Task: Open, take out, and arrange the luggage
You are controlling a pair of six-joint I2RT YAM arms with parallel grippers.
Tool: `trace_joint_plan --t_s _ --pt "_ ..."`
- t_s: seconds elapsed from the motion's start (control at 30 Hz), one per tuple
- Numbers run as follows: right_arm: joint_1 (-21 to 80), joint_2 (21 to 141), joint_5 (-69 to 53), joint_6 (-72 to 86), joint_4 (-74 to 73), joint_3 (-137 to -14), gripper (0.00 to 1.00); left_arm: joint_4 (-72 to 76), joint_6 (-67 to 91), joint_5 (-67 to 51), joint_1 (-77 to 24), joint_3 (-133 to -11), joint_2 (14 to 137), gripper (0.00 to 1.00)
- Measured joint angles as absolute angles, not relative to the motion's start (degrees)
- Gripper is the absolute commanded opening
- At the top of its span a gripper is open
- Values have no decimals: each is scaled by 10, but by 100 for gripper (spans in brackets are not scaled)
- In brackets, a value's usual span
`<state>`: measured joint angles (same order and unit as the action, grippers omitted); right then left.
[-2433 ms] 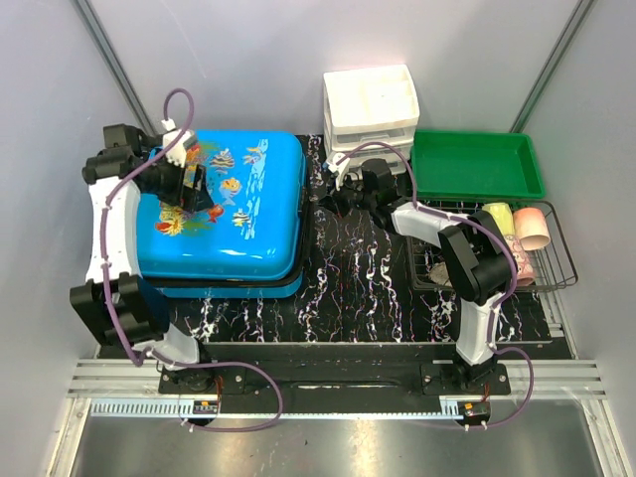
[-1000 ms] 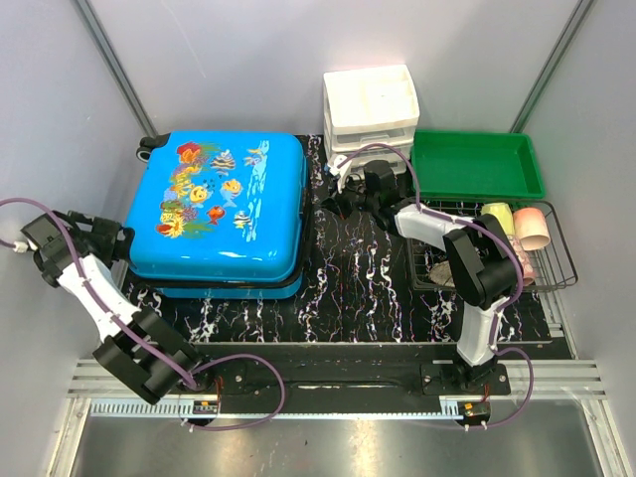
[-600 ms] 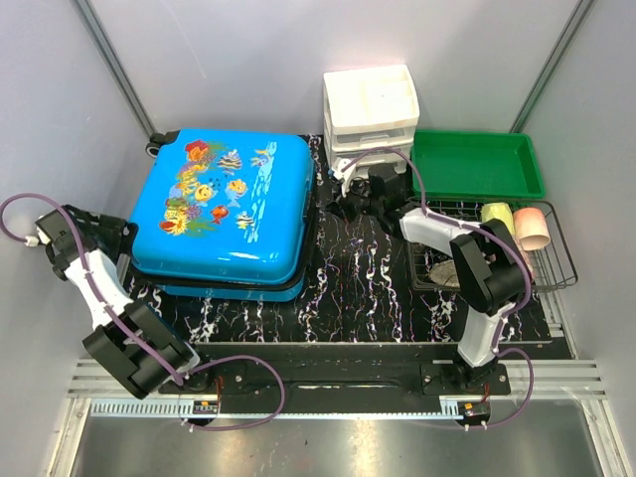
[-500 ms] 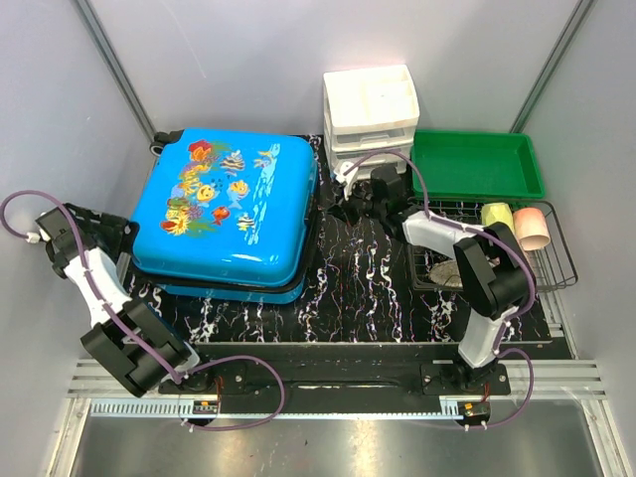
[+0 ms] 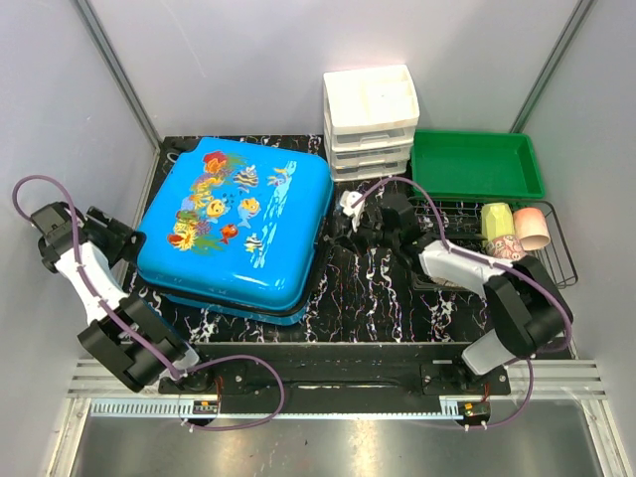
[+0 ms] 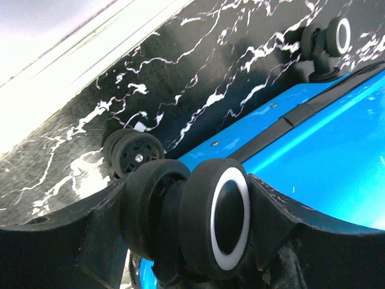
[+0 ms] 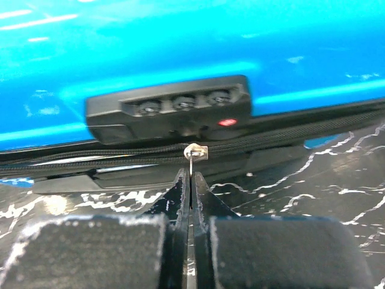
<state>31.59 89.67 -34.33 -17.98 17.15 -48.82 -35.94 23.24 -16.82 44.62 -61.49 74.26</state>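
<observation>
Right fingers (image 7: 206,201) pressed together, tips pinching the small silver zip pull (image 7: 195,151) on the suitcase's (image 5: 238,229) side. Directly above the pull in the right wrist view: a black combination lock (image 7: 171,108), three dials and a red mark. A black zip line runs left to right under it.

Left fingers (image 6: 286,220) clamped on a black twin wheel (image 6: 213,226) with a white ring, one finger on each side. A second wheel (image 6: 135,156) sits beyond it, and a third (image 6: 328,36) is at upper right of that view.

Suitcase lies flat at left-centre of the top view, fish-and-flower lid up and down on its base. It is skewed against the edges of the black marbled tabletop (image 5: 368,298). Its upper right corner is near the white drawer unit (image 5: 370,114).

Green tray (image 5: 477,164) just right of the drawers. Wire basket (image 5: 566,253) below the tray, holding a yellow-green cup (image 5: 497,219) and a pink cup (image 5: 532,227).
</observation>
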Motion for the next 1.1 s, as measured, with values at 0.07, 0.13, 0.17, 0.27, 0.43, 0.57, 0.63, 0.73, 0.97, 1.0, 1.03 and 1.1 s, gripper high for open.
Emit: trace_joint_plan --t_s 0.07,0.13,0.17,0.27,0.43,0.57,0.63,0.73,0.97,1.0,1.03,1.1 --pt "328 874 -344 -175 166 -470 0 -383 202 -170 448 -627 750 0" --pt "337 857 -343 -171 154 -460 0 -400 177 -173 449 -638 759 0" --pt "337 853 -340 -171 146 -460 0 -409 166 -176 449 -646 765 0" --pt "322 851 -349 -175 120 -466 0 -424 145 -177 448 -663 785 0" --pt "277 882 -406 -199 66 -513 0 -441 123 -167 436 -686 816 0" --pt "243 934 -424 -220 50 -572 0 -459 122 -158 422 -704 833 0" --pt "225 966 -425 -225 51 -606 0 -469 122 -152 417 -714 842 0" --pt "206 1009 -423 -227 63 -648 0 -477 123 -136 409 -732 857 0" --pt "176 1109 -417 -218 138 -733 0 -488 127 -104 390 -769 890 0" --pt "173 1127 -420 -216 150 -749 0 -489 128 -98 387 -773 892 0" --pt "171 1142 -427 -216 160 -761 0 -492 129 -93 383 -776 894 0" --pt "166 1169 -447 -214 188 -778 0 -498 129 -80 376 -784 900 0"
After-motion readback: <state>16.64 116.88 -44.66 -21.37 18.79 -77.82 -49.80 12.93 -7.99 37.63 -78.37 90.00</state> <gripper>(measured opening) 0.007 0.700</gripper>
